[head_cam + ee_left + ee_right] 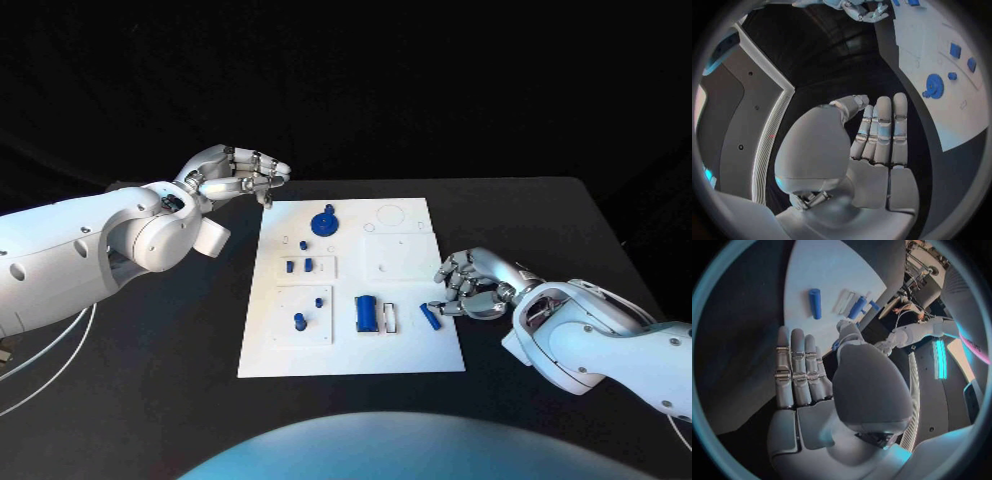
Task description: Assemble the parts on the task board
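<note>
Presently, nothing is held: the left hand (pixel 235 176) is loosely curled off the task board (pixel 351 355), the right hand (pixel 473 284) spread beside a loose blue peg (pixel 430 316). The peg is best pinched mid-length.

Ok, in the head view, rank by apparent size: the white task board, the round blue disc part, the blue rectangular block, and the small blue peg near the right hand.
Largest to smallest:
1. White task board
2. Round blue disc part
3. Blue rectangular block, close to the disc, so this order is unsure
4. Small blue peg
</note>
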`<action>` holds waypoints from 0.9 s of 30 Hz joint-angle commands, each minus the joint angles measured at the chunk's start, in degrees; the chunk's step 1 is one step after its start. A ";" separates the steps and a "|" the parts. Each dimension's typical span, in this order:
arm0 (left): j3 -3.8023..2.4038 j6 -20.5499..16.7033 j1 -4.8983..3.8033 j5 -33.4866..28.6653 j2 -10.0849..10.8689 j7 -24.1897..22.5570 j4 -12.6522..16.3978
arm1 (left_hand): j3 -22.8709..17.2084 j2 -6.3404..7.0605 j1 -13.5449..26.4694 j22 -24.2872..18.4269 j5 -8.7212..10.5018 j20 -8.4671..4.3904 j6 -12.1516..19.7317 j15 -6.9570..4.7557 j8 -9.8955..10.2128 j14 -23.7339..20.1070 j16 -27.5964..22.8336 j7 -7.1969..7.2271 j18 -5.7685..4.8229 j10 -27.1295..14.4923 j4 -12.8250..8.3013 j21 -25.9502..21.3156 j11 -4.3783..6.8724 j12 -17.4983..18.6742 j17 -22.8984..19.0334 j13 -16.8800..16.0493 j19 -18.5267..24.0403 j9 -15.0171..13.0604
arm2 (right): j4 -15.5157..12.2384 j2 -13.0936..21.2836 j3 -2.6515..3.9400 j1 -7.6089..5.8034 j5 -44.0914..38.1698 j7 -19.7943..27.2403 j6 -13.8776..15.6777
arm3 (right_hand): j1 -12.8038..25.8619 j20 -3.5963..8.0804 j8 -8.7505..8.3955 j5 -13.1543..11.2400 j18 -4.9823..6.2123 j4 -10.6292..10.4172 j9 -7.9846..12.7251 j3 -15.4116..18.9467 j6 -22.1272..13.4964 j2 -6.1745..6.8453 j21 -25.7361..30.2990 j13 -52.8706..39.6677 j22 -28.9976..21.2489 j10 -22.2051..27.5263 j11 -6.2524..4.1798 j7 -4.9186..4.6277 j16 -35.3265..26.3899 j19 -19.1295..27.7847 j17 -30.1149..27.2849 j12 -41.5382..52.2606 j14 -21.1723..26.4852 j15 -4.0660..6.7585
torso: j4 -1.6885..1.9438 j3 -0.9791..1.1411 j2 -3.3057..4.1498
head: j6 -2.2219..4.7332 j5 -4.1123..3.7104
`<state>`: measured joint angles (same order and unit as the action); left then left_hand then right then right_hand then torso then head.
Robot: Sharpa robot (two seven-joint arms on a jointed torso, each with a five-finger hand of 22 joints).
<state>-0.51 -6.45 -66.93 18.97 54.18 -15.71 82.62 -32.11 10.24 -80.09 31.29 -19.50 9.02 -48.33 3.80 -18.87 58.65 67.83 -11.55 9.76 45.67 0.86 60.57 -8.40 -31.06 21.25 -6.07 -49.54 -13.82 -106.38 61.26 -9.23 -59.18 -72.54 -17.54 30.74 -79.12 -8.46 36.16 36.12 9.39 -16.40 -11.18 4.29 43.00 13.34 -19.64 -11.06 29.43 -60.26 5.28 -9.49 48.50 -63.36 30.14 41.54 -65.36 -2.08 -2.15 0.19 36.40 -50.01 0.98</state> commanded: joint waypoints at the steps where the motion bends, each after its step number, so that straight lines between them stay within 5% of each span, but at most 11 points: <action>1: -0.03 0.89 -0.03 0.03 -0.05 -0.22 0.25 | -0.42 -0.29 -0.28 0.05 -0.22 -0.08 0.38 -0.10 -0.37 -0.34 0.32 -0.10 0.89 -0.45 0.04 0.29 -0.04 -0.27 -0.04 0.09 0.28 0.06 | -0.46 -0.27 -0.04 0.19 -9.52 -6.64 -6.72 | 5.10 4.65 -4.31 -3.38 -1.47 -0.22 0.46 -4.62 10.08 1.43 -27.41 -31.54 23.29 -13.25 -4.36 3.97 29.00 -10.10 34.98 22.63 -17.12 4.50 | -0.05 -0.02 0.04 | 0.01 -0.03; 2: -0.03 0.90 -0.03 0.04 -0.03 -0.23 0.31 | -0.42 -0.29 -0.28 0.05 -0.22 -0.08 0.38 -0.10 -0.37 -0.34 0.32 -0.10 0.89 -0.45 0.04 0.29 -0.04 -0.27 -0.04 0.09 0.28 0.06 | -0.58 -0.36 -0.05 0.29 -10.41 -7.26 -6.91 | 6.71 4.89 -4.54 -6.90 -2.54 0.01 0.09 -3.27 10.66 1.28 -34.76 -40.84 29.76 -16.53 -4.51 4.18 32.50 -12.53 41.16 28.13 -19.31 4.70 | -0.05 -0.03 0.06 | 0.01 -0.02; 5: -0.03 0.93 -0.03 0.07 0.00 -0.23 0.41 | -0.42 -0.29 -0.28 0.05 -0.22 -0.08 0.38 -0.10 -0.37 -0.34 0.32 -0.10 0.89 -0.45 0.04 0.29 -0.04 -0.27 -0.04 0.09 0.28 0.06 | -0.71 -0.56 -0.06 0.49 -11.82 -8.42 -6.70 | 11.16 4.88 -6.07 -7.54 -3.17 -0.50 -1.14 1.68 11.11 -1.01 -40.84 -48.68 35.90 -17.51 -4.37 4.10 35.45 -12.45 46.89 31.89 -20.74 4.60 | -0.04 0.00 0.06 | 0.01 0.01; 6: -0.03 0.96 -0.03 0.09 0.01 -0.22 0.45 | -0.42 -0.29 -0.28 0.05 -0.22 -0.08 0.38 -0.10 -0.37 -0.34 0.32 -0.10 0.89 -0.45 0.04 0.29 -0.04 -0.27 -0.04 0.09 0.28 0.06 | -0.73 -0.61 -0.07 0.54 -12.18 -8.84 -6.67 | 18.22 4.74 -6.38 -13.25 -2.54 -0.33 -1.54 5.89 11.09 -1.57 -38.07 -45.03 33.99 -15.41 -4.22 3.95 33.92 -10.29 44.26 29.21 -19.63 4.46 | -0.02 0.00 0.02 | 0.01 -0.07; 8: -0.03 1.06 -0.03 0.14 0.02 -0.19 0.49 | -0.42 -0.29 -0.28 0.05 -0.22 -0.08 0.38 -0.10 -0.37 -0.34 0.32 -0.10 0.89 -0.45 0.04 0.29 -0.04 -0.27 -0.04 0.09 0.28 0.06 | -0.74 -0.69 -0.07 0.60 -12.55 -9.26 -6.73 | 22.19 4.45 -6.93 -20.82 -2.15 -0.83 -2.06 8.28 10.69 0.72 -36.35 -43.38 33.10 -14.15 -3.85 3.73 32.71 -8.57 42.73 27.21 -18.84 4.25 | 0.02 -0.01 0.00 | 0.01 -0.11; 9: -0.03 1.11 -0.03 0.19 0.02 -0.18 0.50 | -0.42 -0.29 -0.28 0.05 -0.22 -0.08 0.38 -0.10 -0.37 -0.34 0.32 -0.10 0.89 -0.45 0.04 0.29 -0.04 -0.27 -0.04 0.09 0.28 0.06 | -0.77 -0.75 -0.07 0.63 -12.73 -9.44 -6.82 | 20.71 4.34 -7.18 -22.90 -2.05 -0.74 -2.29 8.39 10.55 0.96 -36.02 -43.39 33.04 -14.02 -3.78 3.64 32.46 -8.17 42.54 26.80 -18.73 4.16 | 0.01 -0.01 -0.01 | 0.01 -0.01; 10: -0.03 1.13 -0.03 0.21 0.02 -0.17 0.51 | -0.42 -0.29 -0.28 0.05 -0.22 -0.08 0.38 -0.10 -0.37 -0.34 0.32 -0.10 0.89 -0.45 0.04 0.29 -0.04 -0.27 -0.04 0.09 0.28 0.06 | -0.78 -0.78 -0.07 0.64 -12.78 -9.47 -6.84 | 19.03 4.25 -7.30 -21.45 -2.05 -0.70 -2.48 7.87 10.60 0.40 -36.14 -43.59 33.26 -14.05 -3.75 3.60 32.45 -8.13 42.69 26.65 -18.79 4.11 | 0.03 -0.01 -0.01 | 0.01 0.00; 12: -0.03 1.16 -0.03 0.28 0.04 -0.15 0.53 | -0.42 -0.29 -0.28 0.05 -0.22 -0.08 0.38 -0.10 -0.37 -0.34 0.32 -0.10 0.89 -0.45 0.04 0.29 -0.04 -0.27 -0.04 0.09 0.28 0.06 | -0.88 -0.93 -0.08 0.69 -12.97 -9.59 -6.93 | 12.98 4.22 -7.51 -11.10 -2.14 -0.55 -3.02 5.77 10.81 -1.62 -37.00 -45.04 34.24 -14.63 -3.84 3.72 32.77 -8.40 43.57 26.90 -19.15 4.20 | 0.04 0.00 0.01 | 0.01 -0.04; 14: -0.03 1.17 -0.03 0.32 0.05 -0.15 0.53 | -0.48 -0.31 -0.27 0.09 -0.21 -0.09 0.38 -0.10 -0.38 -0.33 0.32 -0.11 0.89 -0.44 0.02 0.36 -0.05 -0.29 -0.06 0.10 0.30 0.07 | -0.96 -1.08 -0.08 0.72 -13.07 -9.65 -6.91 | 10.39 4.29 -7.57 -10.92 -2.46 -0.41 -3.48 5.03 11.28 -2.56 -38.83 -47.48 35.89 -15.76 -4.02 3.90 33.63 -9.34 45.28 28.06 -19.82 4.32 | 0.02 0.03 0.02 | 0.01 0.01; 25: -0.03 1.22 -0.03 0.41 0.02 -0.14 0.52 | -0.57 -0.32 -0.25 0.16 -0.20 -0.09 0.39 -0.09 -0.40 -0.32 0.32 -0.12 0.88 -0.42 -0.02 0.46 -0.06 -0.32 -0.08 0.12 0.33 0.08 | -0.76 -1.86 -0.09 0.84 -15.03 -11.32 -7.77 | 9.96 5.65 -7.51 -10.85 -4.79 -0.45 -5.60 4.24 15.39 -5.21 -51.06 -61.84 46.03 -22.93 -5.71 5.68 40.01 -15.87 56.94 36.71 -23.86 5.81 | 0.00 0.06 0.07 | 0.01 0.07; 27: -0.03 1.23 -0.03 0.42 0.03 -0.13 0.52 | -0.57 -0.32 -0.25 0.16 -0.20 -0.09 0.39 -0.09 -0.40 -0.32 0.32 -0.12 0.88 -0.42 -0.02 0.46 -0.06 -0.32 -0.08 0.12 0.33 0.08 | -0.66 -1.99 -0.10 0.89 -15.60 -11.65 -8.32 | 9.62 5.75 -7.73 -10.90 -4.88 -0.42 -5.72 4.30 15.62 -4.78 -51.55 -62.41 46.47 -23.18 -5.79 5.76 40.26 -16.07 57.43 36.98 -23.99 5.88 | 0.02 0.05 0.05 | 0.01 0.08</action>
<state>-0.51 -6.11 -66.93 19.12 54.28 -15.62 82.98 -32.50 10.24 -80.09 31.40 -19.50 9.01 -48.33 3.80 -18.87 58.65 67.83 -11.55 9.76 45.67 0.80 60.96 -8.40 -31.06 21.26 -6.00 -49.55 -13.83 -107.08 59.36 -9.29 -58.38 -85.57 -27.64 24.54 -69.41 -2.90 28.66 25.08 5.17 -16.79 -16.60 8.95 57.99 9.00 -69.58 -71.56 73.84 -82.57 -0.31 -3.91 87.89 -78.70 74.97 77.42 -84.00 3.50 -2.13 0.24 36.43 -50.01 1.05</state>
